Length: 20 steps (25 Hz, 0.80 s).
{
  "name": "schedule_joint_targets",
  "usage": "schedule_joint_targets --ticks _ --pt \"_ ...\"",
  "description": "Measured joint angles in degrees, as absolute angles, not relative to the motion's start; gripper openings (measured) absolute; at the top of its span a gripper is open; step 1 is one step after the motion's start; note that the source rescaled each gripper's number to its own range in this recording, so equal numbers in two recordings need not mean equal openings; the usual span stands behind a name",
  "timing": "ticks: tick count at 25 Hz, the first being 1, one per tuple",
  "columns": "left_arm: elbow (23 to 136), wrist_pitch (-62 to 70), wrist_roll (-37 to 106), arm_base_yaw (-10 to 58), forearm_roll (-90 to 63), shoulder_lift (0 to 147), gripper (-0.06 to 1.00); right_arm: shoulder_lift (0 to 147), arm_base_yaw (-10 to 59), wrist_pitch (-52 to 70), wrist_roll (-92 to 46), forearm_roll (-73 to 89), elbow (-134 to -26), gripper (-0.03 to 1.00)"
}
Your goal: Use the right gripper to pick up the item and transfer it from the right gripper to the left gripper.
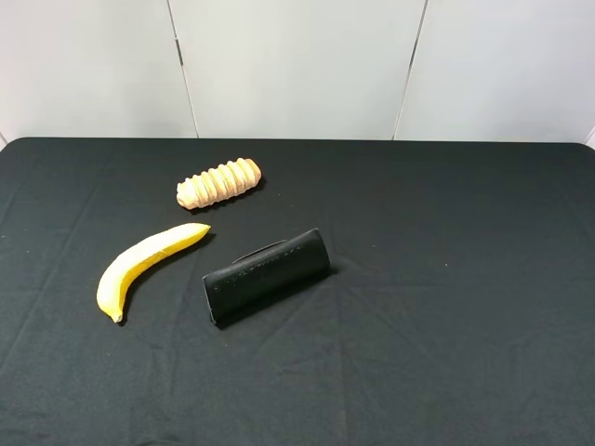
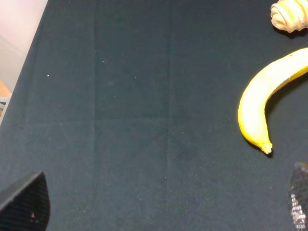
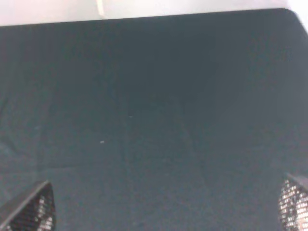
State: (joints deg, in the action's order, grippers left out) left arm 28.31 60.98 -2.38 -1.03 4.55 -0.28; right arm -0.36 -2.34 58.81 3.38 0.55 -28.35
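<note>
The item, a curved yellow banana (image 1: 144, 265), lies on the black table cloth at the left, its stem end toward the front. The left wrist view also catches the banana (image 2: 262, 103), off to one side of the left gripper (image 2: 163, 209), whose two fingertips (image 2: 26, 204) stand far apart with bare cloth between them. The right gripper (image 3: 166, 207) is likewise open, its fingertips (image 3: 31, 209) wide apart over bare cloth, with no object near it. Neither arm appears in the high view.
A ridged tan bread roll (image 1: 219, 182) lies behind the banana, and its end also shows as the bread roll in the left wrist view. A black oblong pouch (image 1: 267, 275) rests near the middle. The black cloth (image 1: 465, 279) meets a white wall behind.
</note>
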Motion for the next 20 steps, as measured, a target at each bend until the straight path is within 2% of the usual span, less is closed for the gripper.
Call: schedule_joint_targets --ticks 20 --pt "28.3 61.0 -2.4 -1.0 4.7 -0.3 0.98 -0.4 -3.6 58.8 3.4 0.7 -28.4 1.0"
